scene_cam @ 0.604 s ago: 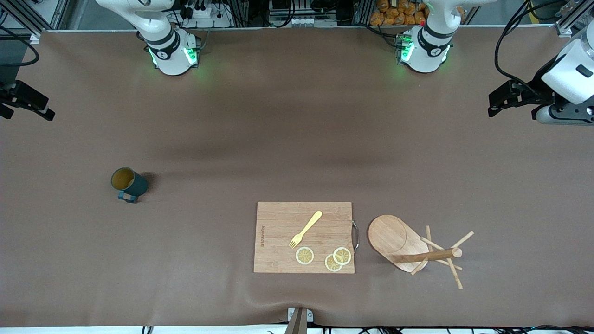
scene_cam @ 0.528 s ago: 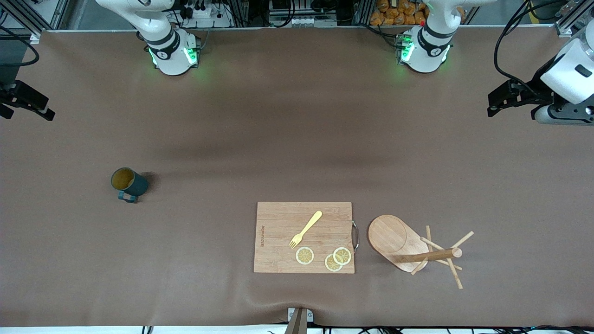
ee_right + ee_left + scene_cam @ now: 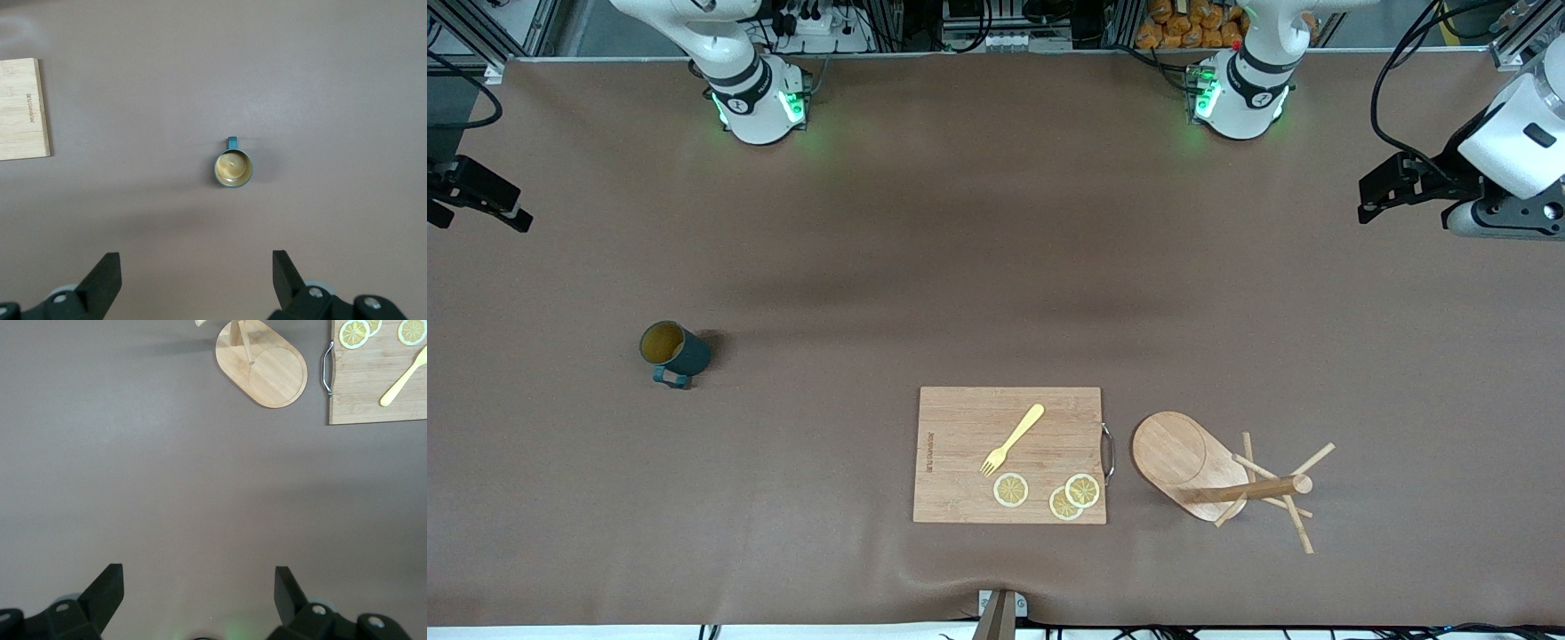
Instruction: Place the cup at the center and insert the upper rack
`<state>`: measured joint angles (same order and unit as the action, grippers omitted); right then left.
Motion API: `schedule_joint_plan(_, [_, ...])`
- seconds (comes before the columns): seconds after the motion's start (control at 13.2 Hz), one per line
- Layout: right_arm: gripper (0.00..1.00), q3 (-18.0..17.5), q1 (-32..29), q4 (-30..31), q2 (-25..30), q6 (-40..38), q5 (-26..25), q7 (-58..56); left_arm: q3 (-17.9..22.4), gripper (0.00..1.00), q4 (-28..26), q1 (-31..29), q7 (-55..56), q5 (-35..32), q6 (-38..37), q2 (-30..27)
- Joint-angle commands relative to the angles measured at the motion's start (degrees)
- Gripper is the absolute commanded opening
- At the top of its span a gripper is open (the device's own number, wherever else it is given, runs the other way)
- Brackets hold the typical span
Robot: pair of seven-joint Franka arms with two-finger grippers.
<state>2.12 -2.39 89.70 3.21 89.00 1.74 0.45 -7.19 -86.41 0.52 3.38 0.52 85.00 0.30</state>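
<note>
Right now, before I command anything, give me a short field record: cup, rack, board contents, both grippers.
cup: the cup upright on the table, toward the right arm's end, apart from everything
rack: the upper rack standing on its oval base beside the cutting board, toward the left arm's end
board contents: yellow fork, three lemon slices
left gripper: open, empty, high over bare table
right gripper: open, empty, high, cup in its view

Bare brown table [image 3: 978, 267] surrounds the upright mug [image 3: 673, 352], leaving it reachable from every side. The mug tree [image 3: 1209, 476] stands just beside the cutting board [image 3: 1009, 454], whose metal handle [image 3: 1109, 452] crowds that flank; its pegs jut toward the left arm's end.
</note>
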Motion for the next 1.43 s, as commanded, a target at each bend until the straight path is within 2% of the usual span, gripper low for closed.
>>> schedule_joint_plan(0.0, [1.0, 0.34, 0.19, -0.58, -2.75, 0.21, -0.33, 0.17, -0.45, 1.0, 0.01, -0.17, 0.48, -0.61, 0.34, -0.13])
schedule_joint_plan(0.53, [1.0, 0.34, 0.1, -1.19, -9.18, 0.65, -0.95, 0.08, -1.07, 1.0, -0.25, -0.08, 0.48, -0.61, 0.34, 0.05])
schedule_joint_plan(0.75, [1.0, 0.25, 0.2, -1.28, -15.33, 1.97, -0.6, 0.26, -1.07, 1.0, -0.17, -0.08, 0.48, -0.61, 0.34, 0.22])
schedule_joint_plan(0.91, [1.0, 0.25, 0.63, -0.5, -17.09, 6.43, -0.51, 0.17, -1.07, 1.0, -0.17, -0.17, 0.48, -0.61, 0.34, 0.31])
schedule_joint_plan(1.13, [1.0, 0.25, 2.12, 0.56, -19.55, 7.95, -0.34, 0.69, -1.07, 1.0, -0.25, -0.08, 0.57, -0.61, 0.34, 0.66])
schedule_joint_plan(1.21, [1.0, 0.16, 1.86, 1.96, -20.87, 10.12, -0.34, 0.7, -1.16, 1.0, -0.25, -0.17, 0.57, -0.61, 0.26, 0.58])
schedule_joint_plan(1.36, [1.0, 0.25, 1.25, 8.53, -21.14, 18.01, -0.34, 0.08, -1.07, 1.0, -0.08, -0.08, 0.48, -0.61, 0.26, 0.58])
